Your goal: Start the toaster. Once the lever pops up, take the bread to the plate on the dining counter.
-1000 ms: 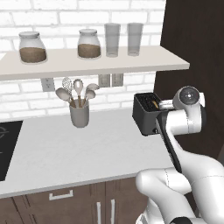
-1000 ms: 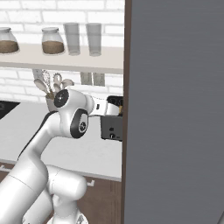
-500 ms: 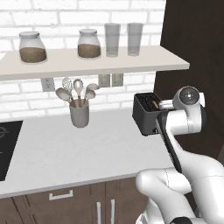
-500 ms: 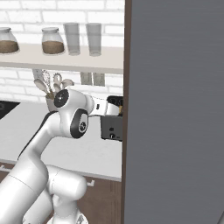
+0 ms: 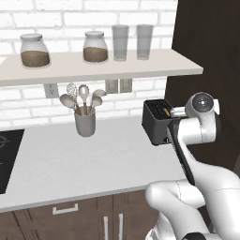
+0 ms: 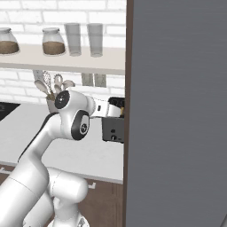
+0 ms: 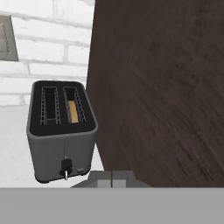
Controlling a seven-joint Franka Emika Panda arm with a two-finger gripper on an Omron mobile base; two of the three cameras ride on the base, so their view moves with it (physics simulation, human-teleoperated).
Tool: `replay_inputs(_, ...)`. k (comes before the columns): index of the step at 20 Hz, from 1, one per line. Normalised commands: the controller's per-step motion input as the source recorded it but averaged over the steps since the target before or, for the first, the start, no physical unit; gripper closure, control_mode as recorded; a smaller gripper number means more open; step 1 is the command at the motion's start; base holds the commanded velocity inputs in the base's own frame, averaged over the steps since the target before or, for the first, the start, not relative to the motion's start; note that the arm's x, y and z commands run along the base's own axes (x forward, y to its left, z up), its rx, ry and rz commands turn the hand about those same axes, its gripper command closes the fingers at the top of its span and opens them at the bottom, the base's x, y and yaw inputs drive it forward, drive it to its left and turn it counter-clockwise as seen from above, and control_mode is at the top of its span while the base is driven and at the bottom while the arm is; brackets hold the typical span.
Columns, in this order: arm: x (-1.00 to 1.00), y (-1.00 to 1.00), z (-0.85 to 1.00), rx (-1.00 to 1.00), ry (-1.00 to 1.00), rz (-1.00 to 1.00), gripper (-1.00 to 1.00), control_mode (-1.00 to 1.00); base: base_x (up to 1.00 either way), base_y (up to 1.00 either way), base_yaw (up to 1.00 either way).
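Dark grey, the toaster sits on the white table against the wood panel, the bread sunk in one slot, so I hover my end effector pinched shut, empty, near the lever.

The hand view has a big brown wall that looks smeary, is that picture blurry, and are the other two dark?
Hand view: the dark wood panel looks streaky, but the toaster and its bread are sharp. Left base view: evenly lit. Right base view: a flat grey panel blocks the right side.
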Motion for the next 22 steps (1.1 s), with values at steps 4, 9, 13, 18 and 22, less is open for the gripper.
replay_inputs(4,0.0,0.0,0.0,0.0,0.0,0.0,1.0,-1.0,0.0,0.0,0.0)
replay_inputs(9,0.0,0.0,0.0,0.0,0.0,0.0,1.0,-1.0,0.0,0.0,0.0)
replay_inputs(13,0.0,0.0,0.0,0.0,0.0,0.0,1.0,-1.0,0.0,0.0,0.0)
replay_inputs(18,0.0,0.0,0.0,0.0,0.0,0.0,1.0,-1.0,0.0,0.0,0.0)
replay_inputs(22,0.0,0.0,0.0,0.0,0.0,0.0,1.0,-1.0,0.0,0.0,0.0)
